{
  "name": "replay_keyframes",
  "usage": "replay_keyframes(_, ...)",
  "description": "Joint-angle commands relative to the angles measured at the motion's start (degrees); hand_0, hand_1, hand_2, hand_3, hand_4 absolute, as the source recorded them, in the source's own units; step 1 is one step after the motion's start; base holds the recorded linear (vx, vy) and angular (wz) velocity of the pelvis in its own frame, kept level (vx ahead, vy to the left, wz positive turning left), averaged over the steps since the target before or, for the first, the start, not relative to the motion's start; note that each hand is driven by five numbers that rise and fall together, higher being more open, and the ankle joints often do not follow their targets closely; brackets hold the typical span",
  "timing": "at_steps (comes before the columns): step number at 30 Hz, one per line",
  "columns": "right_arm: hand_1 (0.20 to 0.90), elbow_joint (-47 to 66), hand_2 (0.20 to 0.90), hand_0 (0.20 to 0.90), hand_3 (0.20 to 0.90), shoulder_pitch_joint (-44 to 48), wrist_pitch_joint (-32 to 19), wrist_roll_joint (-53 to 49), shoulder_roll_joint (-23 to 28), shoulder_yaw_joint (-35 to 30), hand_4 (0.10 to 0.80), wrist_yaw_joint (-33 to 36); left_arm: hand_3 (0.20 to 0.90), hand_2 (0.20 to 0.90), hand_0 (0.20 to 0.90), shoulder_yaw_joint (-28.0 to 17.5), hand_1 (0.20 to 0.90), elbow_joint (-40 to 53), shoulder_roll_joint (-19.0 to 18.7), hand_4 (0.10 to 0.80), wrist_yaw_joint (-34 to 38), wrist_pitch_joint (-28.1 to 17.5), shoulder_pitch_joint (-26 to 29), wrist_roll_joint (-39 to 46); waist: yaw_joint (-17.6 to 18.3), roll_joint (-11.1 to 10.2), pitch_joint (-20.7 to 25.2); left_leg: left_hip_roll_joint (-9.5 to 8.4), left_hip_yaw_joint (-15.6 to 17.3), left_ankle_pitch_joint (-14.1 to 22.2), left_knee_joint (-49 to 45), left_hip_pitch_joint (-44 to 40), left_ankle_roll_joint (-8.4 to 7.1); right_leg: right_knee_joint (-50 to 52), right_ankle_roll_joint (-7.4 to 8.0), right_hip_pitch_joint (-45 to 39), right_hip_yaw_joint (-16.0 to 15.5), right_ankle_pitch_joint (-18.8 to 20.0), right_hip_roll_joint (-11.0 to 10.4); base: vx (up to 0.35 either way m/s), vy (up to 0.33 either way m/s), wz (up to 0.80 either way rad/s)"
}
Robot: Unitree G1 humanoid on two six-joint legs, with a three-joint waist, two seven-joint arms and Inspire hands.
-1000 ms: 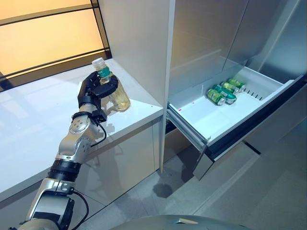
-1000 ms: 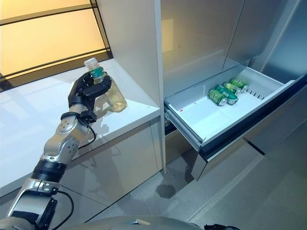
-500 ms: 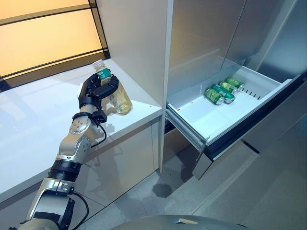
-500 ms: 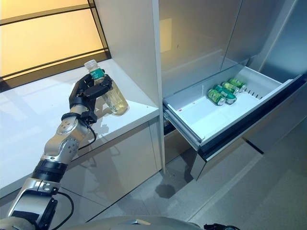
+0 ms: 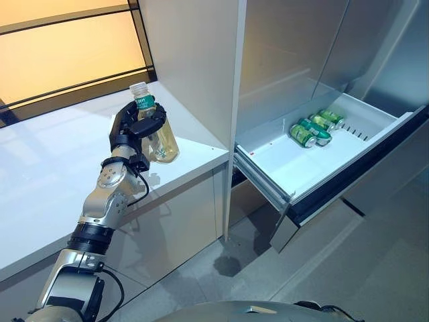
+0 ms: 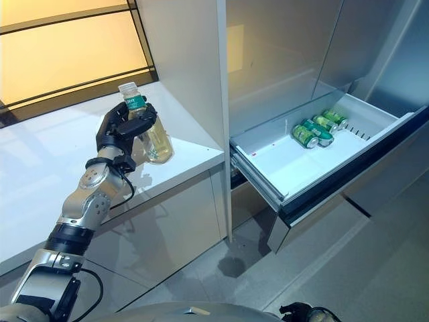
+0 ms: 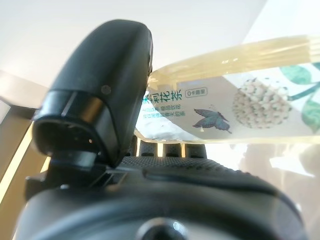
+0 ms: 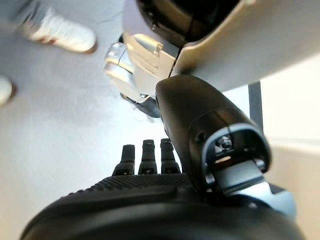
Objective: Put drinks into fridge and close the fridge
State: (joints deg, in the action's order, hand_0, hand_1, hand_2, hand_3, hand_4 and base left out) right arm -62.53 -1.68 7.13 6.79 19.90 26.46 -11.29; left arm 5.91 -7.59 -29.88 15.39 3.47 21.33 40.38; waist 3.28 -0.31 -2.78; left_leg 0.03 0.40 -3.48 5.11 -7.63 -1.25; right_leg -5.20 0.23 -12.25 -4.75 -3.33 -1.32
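My left hand (image 5: 133, 127) is shut on a clear bottle (image 5: 161, 139) of yellowish drink with a green label and a white cap. It holds the bottle nearly upright over the right end of the white counter (image 5: 47, 168). In the left wrist view the bottle (image 7: 240, 105) lies across the fingers with the thumb (image 7: 100, 90) curled over it. The fridge drawer (image 5: 288, 168) stands pulled open to the right, with green cans (image 5: 312, 129) lying at its far end. My right hand (image 8: 150, 200) hangs over the floor with its fingers straight and nothing in it.
A tall white panel (image 5: 194, 60) stands between the counter and the steel fridge front (image 5: 288, 47). The open drawer juts out over the grey floor (image 5: 362, 268). A person's shoes (image 8: 60, 32) show on the floor in the right wrist view.
The bottle in my left hand tilted and has come back nearly upright, shifting a little towards me. The drawer and cans have not moved.
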Motion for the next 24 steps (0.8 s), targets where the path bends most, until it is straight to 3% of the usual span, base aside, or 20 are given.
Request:
replay_keyframes(1, 0.9, 6.1, 0.9, 0.9, 0.9, 3.6, -4.1, 1.3, -1.3, 3.2, 0.8, -4.4, 0.2, 0.3, 0.3, -1.0, 0.3, 11.9, -3.3, 0.1, -3.2, -12.5, 12.9, -1.9, -2.1, 0.5, 2.0, -1.94, -4.0, 6.1, -0.2, -0.6, 0.78, 1.2, 3.77, 4.2, -0.4, 2.0, -0.6, -0.039, -0.001, 0.12)
replay_keyframes(10, 0.9, 23.9, 0.9, 0.9, 0.9, 9.2, -4.2, 6.3, 0.6, 9.9, 0.8, -7.1, 0.2, 0.3, 0.3, 2.7, 0.3, 16.5, -3.5, 0.1, -4.7, -15.5, 13.6, -2.0, -3.9, 0.3, 1.7, -2.36, -5.8, 5.6, -0.1, -0.1, 0.65, 1.1, 3.59, 3.9, -1.8, 2.0, -0.9, -0.031, 0.013, 0.09)
replay_keyframes(11, 0.9, 24.5, 0.9, 0.9, 0.9, 9.5, -1.3, 4.5, 0.9, 10.6, 0.8, -10.4, 0.2, 0.3, 0.3, 2.9, 0.3, 16.8, -3.5, 0.1, -5.2, -16.3, 13.4, -2.3, -4.1, 0.3, 1.7, -2.41, -6.0, 5.5, -0.1, 0.0, 0.65, 1.1, 3.55, 3.9, -1.8, 2.0, -0.9, -0.044, 0.023, 0.12)
replay_keyframes(13, 0.9, 20.8, 0.9, 0.9, 0.9, 8.6, -11.2, 7.8, 0.0, 10.7, 0.8, -8.7, 0.2, 0.3, 0.3, 2.8, 0.3, 16.6, -3.2, 0.1, -7.1, -18.1, 12.8, -1.6, -4.5, 0.6, 1.7, -2.54, -6.3, 5.4, -0.1, 0.3, 0.83, 1.1, 3.67, 4.1, -1.9, 2.0, -0.8, -0.042, 0.04, 0.06)
replay_keyframes(15, 0.9, 22.0, 0.9, 0.9, 0.9, 9.9, -13.5, 10.3, -1.3, 13.0, 0.8, -6.3, 0.2, 0.3, 0.3, 3.4, 0.3, 16.8, -3.9, 0.1, -7.7, -18.2, 14.0, -0.3, -5.1, 0.7, 1.8, -2.94, -6.3, 5.6, -0.1, 0.3, 0.76, 1.0, 3.87, 3.8, -2.7, 1.8, -1.1, -0.019, 0.042, 0.11)
replay_keyframes(20, 0.9, 34.3, 0.9, 0.9, 0.9, 12.4, -13.8, 6.9, -0.5, 17.0, 0.8, -5.6, 0.2, 0.3, 0.3, 4.8, 0.3, 22.3, -5.2, 0.1, -7.4, -18.1, 12.6, 2.0, -6.0, 1.0, 1.7, -2.81, -6.6, 5.4, -0.1, 0.3, 0.83, 0.8, 3.93, 3.4, -3.0, 1.6, -1.5, -0.032, 0.038, 0.14)
replay_keyframes(24, 0.9, 42.8, 0.9, 0.9, 0.9, 13.2, -14.2, 2.8, 0.2, 16.0, 0.8, -6.2, 0.2, 0.3, 0.3, 4.6, 0.3, 24.8, -5.0, 0.1, -9.8, -19.1, 11.0, 3.2, -6.0, 0.8, 1.5, -2.84, -6.5, 5.2, -0.1, 0.4, 0.77, 0.9, 3.94, 3.4, -3.1, 1.9, -1.5, -0.034, 0.01, 0.07)
